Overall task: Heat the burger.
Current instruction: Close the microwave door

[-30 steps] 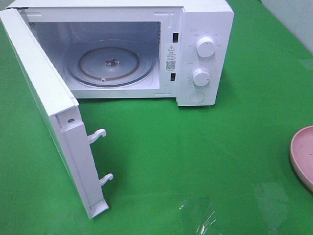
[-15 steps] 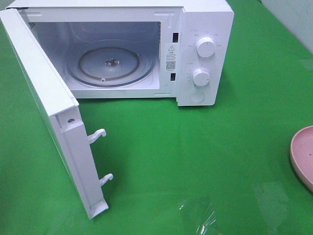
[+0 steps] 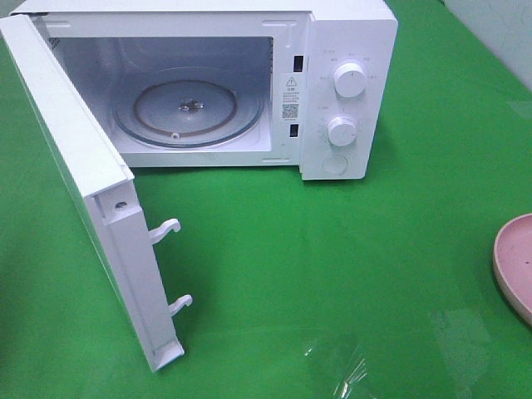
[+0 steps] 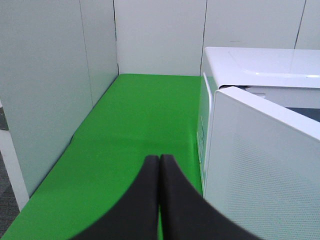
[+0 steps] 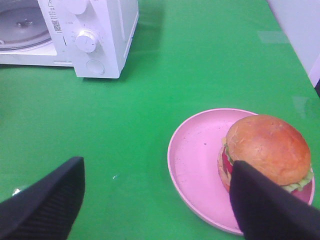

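The burger (image 5: 265, 150), with a domed golden-brown bun and red filling, sits on a pink plate (image 5: 200, 165) in the right wrist view. My right gripper (image 5: 155, 200) is open above the table, one finger (image 5: 265, 205) just in front of the burger. In the high view only the plate's edge (image 3: 515, 262) shows at the right; the burger and both grippers are out of that view. The white microwave (image 3: 332, 50) stands at the back with its door (image 3: 91, 191) swung wide open and an empty glass turntable (image 3: 187, 112) inside. My left gripper (image 4: 159, 165) is shut and empty, left of the microwave.
A green cloth (image 3: 332, 266) covers the table. White wall panels (image 4: 50, 85) close off the table's left side. The open door juts toward the front left. A glare patch (image 3: 341, 366) lies on the cloth near the front.
The pink plate's edge stays in place in the high view; the microwave and door have not moved.
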Motion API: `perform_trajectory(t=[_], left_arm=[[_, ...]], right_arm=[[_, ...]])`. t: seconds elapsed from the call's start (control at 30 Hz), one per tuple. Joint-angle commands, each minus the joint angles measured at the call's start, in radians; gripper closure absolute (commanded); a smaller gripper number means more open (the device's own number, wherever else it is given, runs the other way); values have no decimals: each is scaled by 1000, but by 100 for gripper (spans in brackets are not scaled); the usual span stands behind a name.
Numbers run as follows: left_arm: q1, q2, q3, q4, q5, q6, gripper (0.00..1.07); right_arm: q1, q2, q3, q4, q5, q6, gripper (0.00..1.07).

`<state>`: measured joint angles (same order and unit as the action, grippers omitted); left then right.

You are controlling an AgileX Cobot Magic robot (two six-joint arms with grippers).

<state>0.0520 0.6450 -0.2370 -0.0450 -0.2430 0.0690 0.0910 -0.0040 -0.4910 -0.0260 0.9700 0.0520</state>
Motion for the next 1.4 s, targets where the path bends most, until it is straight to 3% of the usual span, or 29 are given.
perform_trajectory(t=[0.03, 0.13, 0.17, 0.27, 0.33, 0.63, 0.77, 0.83, 0.87, 0.97, 1.4], left_arm=[[-2, 27, 8, -4, -71, 2, 107], [-2, 157, 12, 36, -165, -12, 107], [-2, 229, 12, 69, -223, -52, 107], [-2, 256, 12, 85, -252, -75, 107], [-2, 380, 12, 174, -362, -167, 107], [-16, 549, 12, 218, -479, -219, 107], [-97, 627, -5, 221, -506, -196, 107], [-171, 684, -30, 196, -510, -143, 107], [-171, 684, -30, 196, -510, -143, 107], [-258, 746, -48, 77, -547, -82, 107], [-483, 919, -156, 1, -584, -76, 107]], right_arm=[[-7, -25, 2, 2, -9, -11, 31], [-7, -25, 2, 2, -9, -11, 31], [-7, -25, 2, 2, -9, -11, 31], [-7, -25, 2, 2, -9, -11, 31], [-7, -25, 2, 2, -9, -11, 31], [-7, -25, 2, 2, -9, -11, 31], [-7, -25, 2, 2, -9, -11, 31], [-7, -25, 2, 2, -9, -11, 31], [-7, -25, 2, 2, -9, -11, 31], [-7, -25, 2, 2, -9, -11, 31], [-7, -25, 2, 2, -9, -11, 31]])
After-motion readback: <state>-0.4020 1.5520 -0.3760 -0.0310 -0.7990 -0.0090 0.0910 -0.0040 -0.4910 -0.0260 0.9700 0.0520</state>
